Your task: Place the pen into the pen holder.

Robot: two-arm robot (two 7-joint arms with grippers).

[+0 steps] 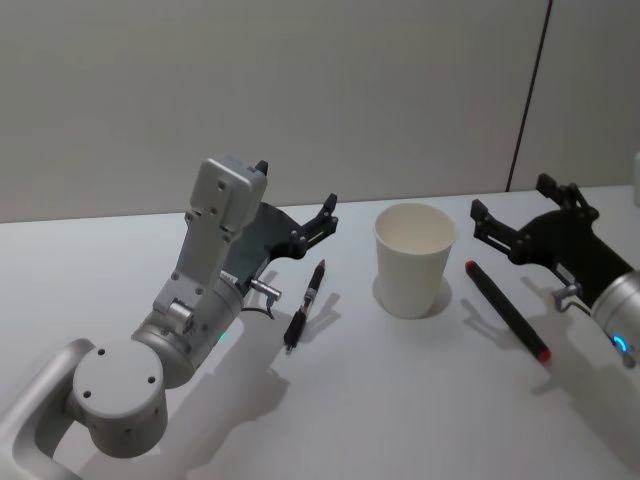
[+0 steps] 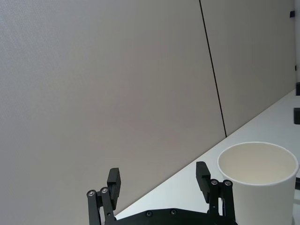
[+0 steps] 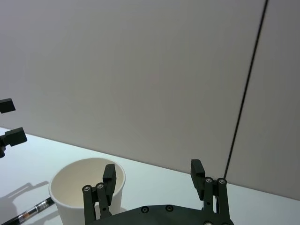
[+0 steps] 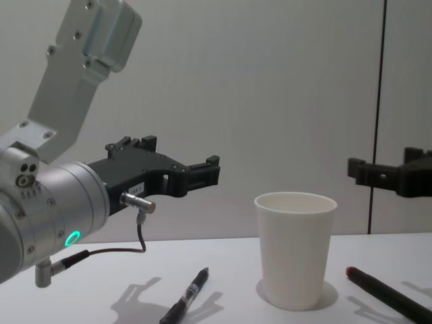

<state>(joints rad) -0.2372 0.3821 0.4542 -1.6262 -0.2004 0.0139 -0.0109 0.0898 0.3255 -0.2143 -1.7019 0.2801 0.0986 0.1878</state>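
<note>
The pen holder, a white paper cup [image 1: 413, 260] [image 4: 295, 250] [image 2: 258, 183] [image 3: 75, 185], stands upright on the white table. A black pen with a clear section [image 1: 305, 305] [image 4: 185, 297] [image 3: 28, 213] lies on the table left of the cup. A dark pen with a red end [image 1: 507, 310] [image 4: 385, 290] lies to the cup's right. My left gripper [image 1: 322, 215] [image 4: 210, 171] [image 2: 158, 180] hovers open above the black pen, left of the cup, holding nothing. On the cup's right, my right gripper [image 1: 512, 202] [image 4: 364, 172] [image 3: 153, 174] hangs open above the red-ended pen, also holding nothing.
A plain grey wall with a dark vertical seam [image 1: 530, 90] rises behind the table [image 1: 400, 400]. The left arm's elbow and shoulder [image 1: 120, 390] take up the near left of the table.
</note>
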